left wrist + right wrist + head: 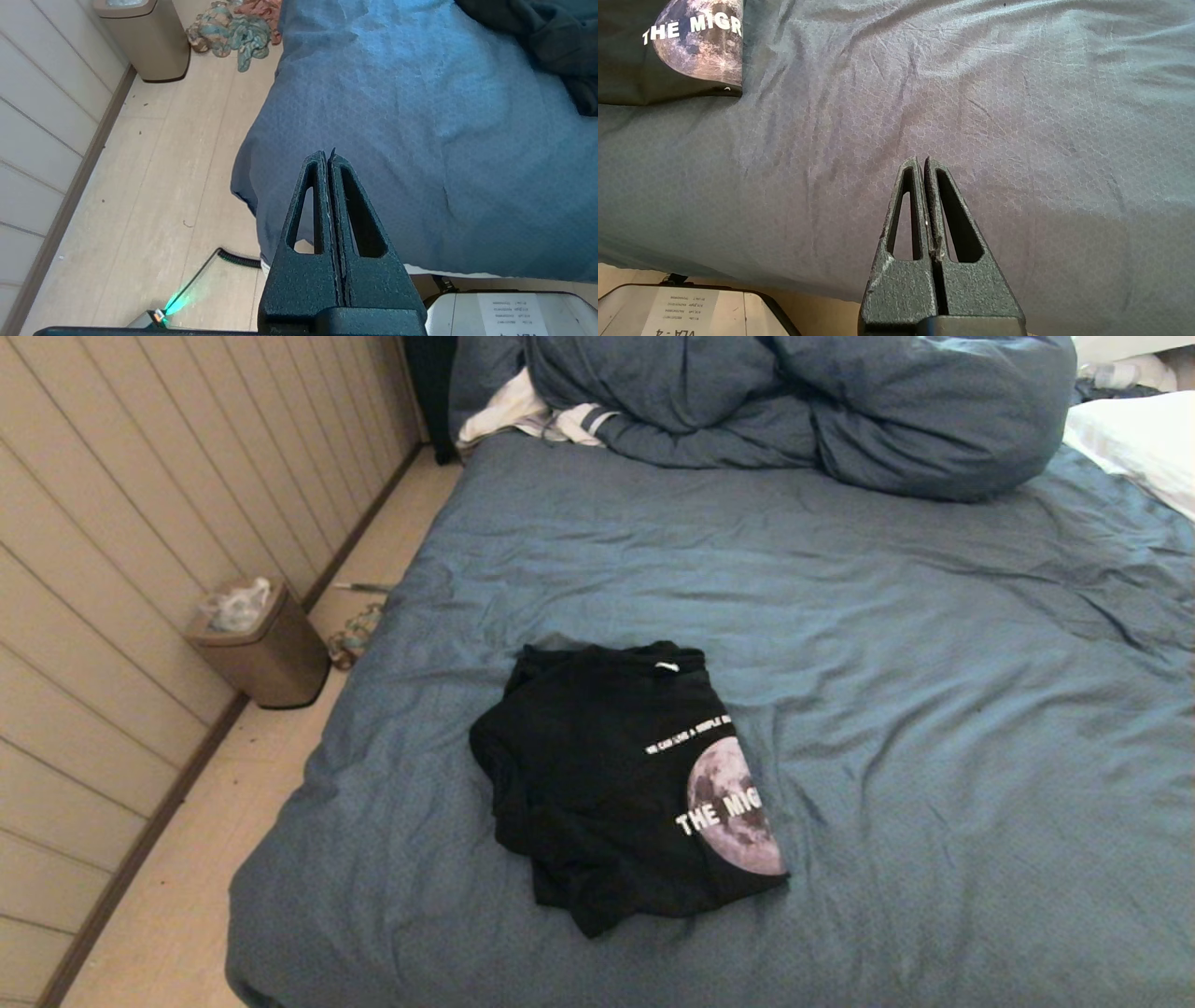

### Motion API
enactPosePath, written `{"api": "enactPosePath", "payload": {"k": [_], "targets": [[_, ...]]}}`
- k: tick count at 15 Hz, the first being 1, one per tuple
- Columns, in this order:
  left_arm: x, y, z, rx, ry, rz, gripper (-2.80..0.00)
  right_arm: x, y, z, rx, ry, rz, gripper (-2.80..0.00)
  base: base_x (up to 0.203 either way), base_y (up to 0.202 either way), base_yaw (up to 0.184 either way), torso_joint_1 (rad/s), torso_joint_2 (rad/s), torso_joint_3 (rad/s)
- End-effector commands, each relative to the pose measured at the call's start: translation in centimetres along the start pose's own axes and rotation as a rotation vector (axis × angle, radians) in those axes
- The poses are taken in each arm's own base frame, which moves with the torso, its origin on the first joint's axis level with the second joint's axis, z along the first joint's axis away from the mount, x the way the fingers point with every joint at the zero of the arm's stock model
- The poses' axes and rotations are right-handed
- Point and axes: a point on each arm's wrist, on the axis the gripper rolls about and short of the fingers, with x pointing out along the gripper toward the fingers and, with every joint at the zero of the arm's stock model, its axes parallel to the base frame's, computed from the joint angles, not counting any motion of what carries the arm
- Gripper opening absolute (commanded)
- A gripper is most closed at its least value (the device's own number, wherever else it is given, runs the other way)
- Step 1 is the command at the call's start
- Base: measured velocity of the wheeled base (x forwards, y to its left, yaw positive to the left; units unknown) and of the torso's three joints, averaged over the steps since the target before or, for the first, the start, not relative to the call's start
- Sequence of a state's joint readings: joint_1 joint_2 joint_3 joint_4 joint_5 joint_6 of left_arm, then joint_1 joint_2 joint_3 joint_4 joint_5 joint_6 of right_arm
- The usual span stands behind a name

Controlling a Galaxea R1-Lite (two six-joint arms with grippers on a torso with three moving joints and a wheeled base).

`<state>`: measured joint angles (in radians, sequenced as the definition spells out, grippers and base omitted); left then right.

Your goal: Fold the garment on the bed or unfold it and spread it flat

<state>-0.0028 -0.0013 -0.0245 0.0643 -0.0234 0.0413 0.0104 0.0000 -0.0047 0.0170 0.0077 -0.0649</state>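
- Left gripper [328,156]: fingers pressed together, nothing between them, poised over the near left corner of the bed [373,121], with bare floor just beside it
- Right gripper [922,162]: fingers likewise together and empty, poised over open sheet near the bed's front edge, well apart from the shirt
- Neither arm appears in the head view, so both sit low and close to the robot
- Shirt [616,784]: lies on the near left part of the bed, folded roughly in half, moon print and white lettering uppermost along its right edge; the left and lower edges are bunched
- Judgement: the shirt is already doubled over, so the fold is most likely done and the arms at rest
- Advice: if the shirt is to be grasped again, spread the fingers before descending, and pinch only the top layer
- Risk: the sheet is wrinkled and loose, so a deep pinch could lift it with the shirt
- Duvet [803,401] at the far end is clear of the work
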Motion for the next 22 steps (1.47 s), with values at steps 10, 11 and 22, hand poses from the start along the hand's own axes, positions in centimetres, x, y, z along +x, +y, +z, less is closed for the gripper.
{"api": "enactPosePath", "payload": {"k": [10,11,22], "targets": [[0.01,0.0,-0.03,0.0,0.0,0.0,-2.8,0.01,0.0,0.0,-0.001,0.001,0.0,-2.8,0.0,0.0,0.0,0.0,0.0,0.0],[0.01,0.0,-0.03,0.0,0.0,0.0,-2.8,0.01,0.0,0.0,-0.001,0.001,0.0,-2.8,0.0,0.0,0.0,0.0,0.0,0.0],[0.01,0.0,-0.04,-0.001,0.001,0.002,-2.8,0.05,0.0,-0.06,0.014,0.005,-0.002,-2.8,0.0,0.0,0.0,0.0,0.0,0.0]]}}
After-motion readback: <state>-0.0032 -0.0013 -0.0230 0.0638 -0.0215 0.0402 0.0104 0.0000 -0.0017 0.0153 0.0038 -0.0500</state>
